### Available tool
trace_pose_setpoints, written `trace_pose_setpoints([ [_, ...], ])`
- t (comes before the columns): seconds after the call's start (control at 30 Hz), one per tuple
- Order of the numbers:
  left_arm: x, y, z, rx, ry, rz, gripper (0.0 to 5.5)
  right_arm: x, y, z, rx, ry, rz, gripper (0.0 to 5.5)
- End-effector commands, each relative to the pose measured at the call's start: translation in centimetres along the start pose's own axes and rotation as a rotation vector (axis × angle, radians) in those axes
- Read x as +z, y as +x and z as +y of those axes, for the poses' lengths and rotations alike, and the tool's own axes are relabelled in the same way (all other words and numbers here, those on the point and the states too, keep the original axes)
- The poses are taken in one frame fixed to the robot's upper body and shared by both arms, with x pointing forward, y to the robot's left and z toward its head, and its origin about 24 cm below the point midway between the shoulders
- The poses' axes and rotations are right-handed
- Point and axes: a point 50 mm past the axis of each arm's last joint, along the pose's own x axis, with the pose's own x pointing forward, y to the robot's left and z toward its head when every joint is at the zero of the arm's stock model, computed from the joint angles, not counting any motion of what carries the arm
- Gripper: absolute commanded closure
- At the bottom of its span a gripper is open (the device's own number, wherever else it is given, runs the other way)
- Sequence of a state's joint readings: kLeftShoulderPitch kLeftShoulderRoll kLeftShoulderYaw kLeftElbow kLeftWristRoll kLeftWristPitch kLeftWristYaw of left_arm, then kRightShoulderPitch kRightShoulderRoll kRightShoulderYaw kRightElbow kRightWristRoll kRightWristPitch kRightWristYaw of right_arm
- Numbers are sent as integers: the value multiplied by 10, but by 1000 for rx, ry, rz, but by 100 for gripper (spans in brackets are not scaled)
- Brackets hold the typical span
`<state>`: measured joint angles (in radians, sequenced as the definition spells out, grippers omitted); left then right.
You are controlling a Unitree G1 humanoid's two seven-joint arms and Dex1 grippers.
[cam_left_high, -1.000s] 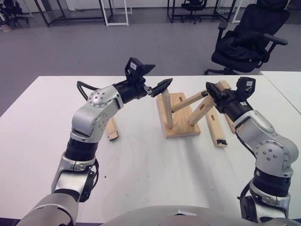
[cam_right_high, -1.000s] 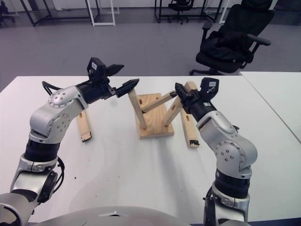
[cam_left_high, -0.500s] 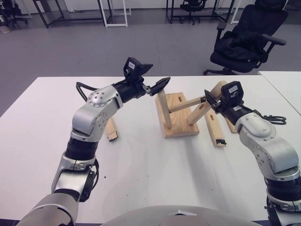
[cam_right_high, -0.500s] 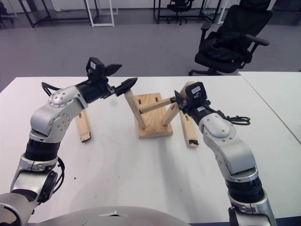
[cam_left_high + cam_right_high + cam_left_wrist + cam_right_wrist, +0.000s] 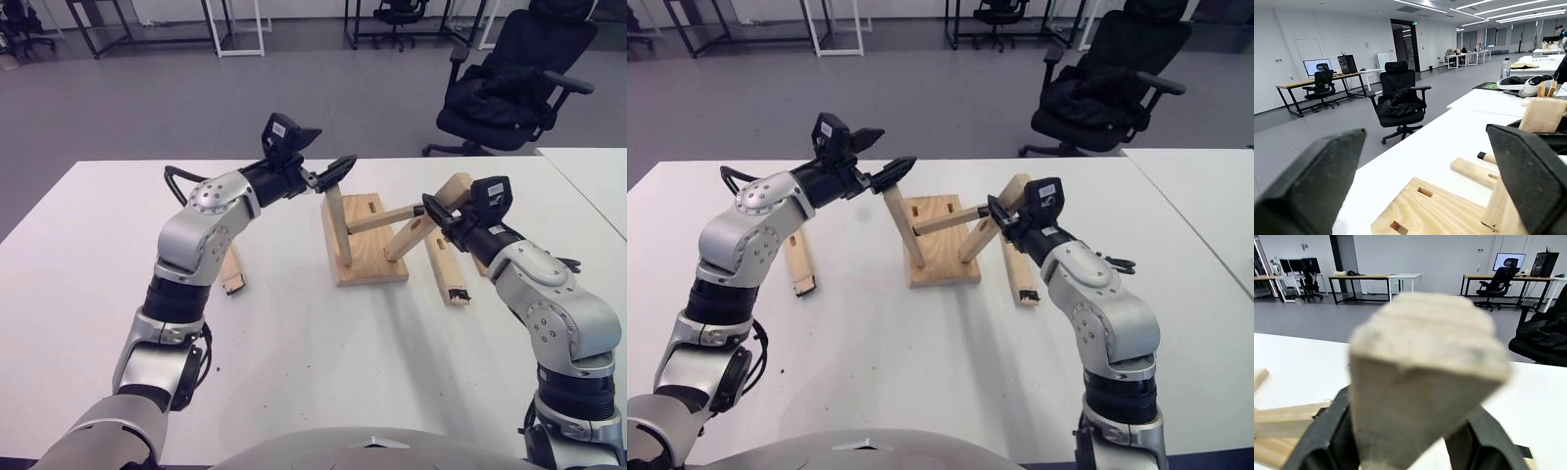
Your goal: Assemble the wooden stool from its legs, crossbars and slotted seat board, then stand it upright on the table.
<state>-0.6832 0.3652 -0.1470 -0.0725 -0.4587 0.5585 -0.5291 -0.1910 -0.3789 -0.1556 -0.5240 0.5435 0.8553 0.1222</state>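
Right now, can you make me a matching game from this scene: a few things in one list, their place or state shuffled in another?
Things: 1 seat board; 2 tilted leg; 3 left gripper; 4 office chair.
States: A fingers open by the upright leg's top; B on the floor behind the table; C flat on the table; D clamped in the right gripper's fingers.
Pairs: 1-C; 2-D; 3-A; 4-B.
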Motion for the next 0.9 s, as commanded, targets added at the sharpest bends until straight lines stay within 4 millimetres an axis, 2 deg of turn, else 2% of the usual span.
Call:
trace_pose_setpoints([
  [0.03, -8, 2, 7, -97, 50, 157, 100, -21, 1, 11, 60, 14, 109, 323],
  [0.1, 3, 2, 23, -123, 91, 176, 100, -22, 1, 9, 41, -28, 119, 323],
  [0.17, 23, 2, 41, -91, 94, 147, 100, -19, 1, 9, 17, -93, 104, 323],
  [0.2, 32, 3, 42, -82, 98, 128, 100, -17, 0, 9, 11, -104, 87, 323],
  [0.27, 41, 6, 28, -111, 117, 97, 100, -12, -1, 12, 2, -111, 42, 323],
  [0.4, 16, 2, 7, -132, 96, 148, 100, -1, -5, 18, 7, -86, -52, 323],
  [0.57, -10, 0, -2, -216, 68, 234, 100, 2, -7, 17, -5, -109, -46, 323],
  [0.63, -11, -1, 11, -298, 100, 255, 100, 2, -7, 16, -3, -117, -41, 323],
  [0.7, -1, -4, 30, -376, 74, 202, 100, 3, -4, 16, 13, -131, -40, 323],
  [0.8, 18, -7, 60, -358, 46, 121, 100, 5, 8, 16, 75, -176, -40, 323],
  [0.9, 26, -12, 76, -313, -58, 20, 100, 9, 20, 17, 128, -202, -58, 323],
])
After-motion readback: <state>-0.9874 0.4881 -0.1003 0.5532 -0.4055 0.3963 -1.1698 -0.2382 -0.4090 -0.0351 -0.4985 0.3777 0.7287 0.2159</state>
